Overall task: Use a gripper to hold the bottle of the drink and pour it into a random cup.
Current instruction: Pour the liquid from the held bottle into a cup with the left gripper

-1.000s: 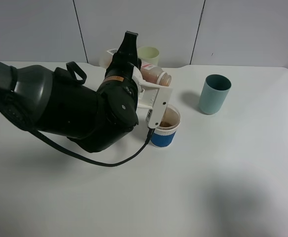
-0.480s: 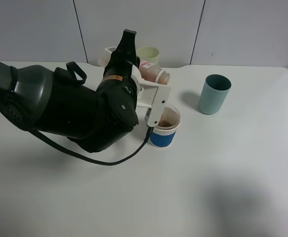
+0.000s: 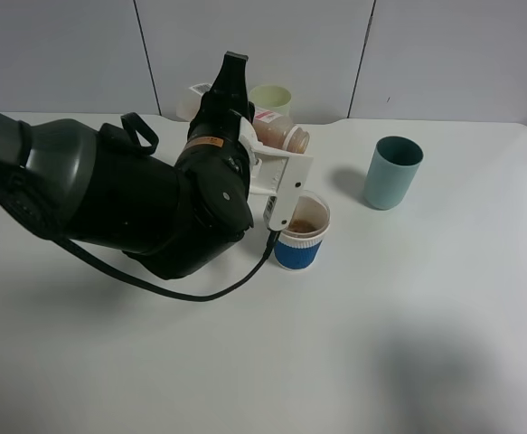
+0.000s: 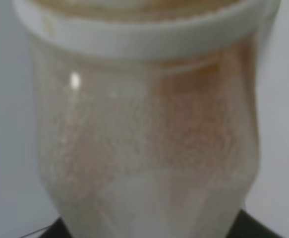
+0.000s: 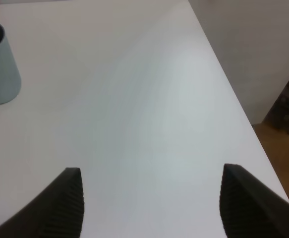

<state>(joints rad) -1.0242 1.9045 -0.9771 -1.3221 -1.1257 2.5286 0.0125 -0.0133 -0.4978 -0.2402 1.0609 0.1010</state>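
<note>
the small clear plastic bottle point(image 3: 283, 136) with the pink-magenta label lies tipped almost flat in the upper middle of the high view. its open mouth points toward the right of the frame, above the short white paper cup point(image 3: 301, 233) with the blue ribbed sleeve, which has brown drink in it. in the left wrist view the bottle point(image 4: 144, 139) fills the frame, and its wall is coated with brownish foam, so we cannot tell how much liquid is left. the black left gripper point(image 3: 279, 174) on the bulky black arm is clamped tight on the bottle's body, and its white bracket hangs just beside the cup's rim.

that closeness is our first worry: a small swing of the wrist could knock the light cup over onto the white table point(image 3: 399, 344). second, from this angle we cannot tell whether the mouth is squarely over the cup, so a thin stream or last drips could fall outside the rim. third, a smooth bottle held sideways may twist in the grip. righting it fast could also fling drops toward the teal tumbler point(image 3: 392, 172) at the right or the pale green tumbler point(image 3: 272, 98) behind. the dark right gripper point(image 5: 151, 173) hangs with its jaws shut and nothing between them, well apart from the cup, so we see little risk there.
</note>
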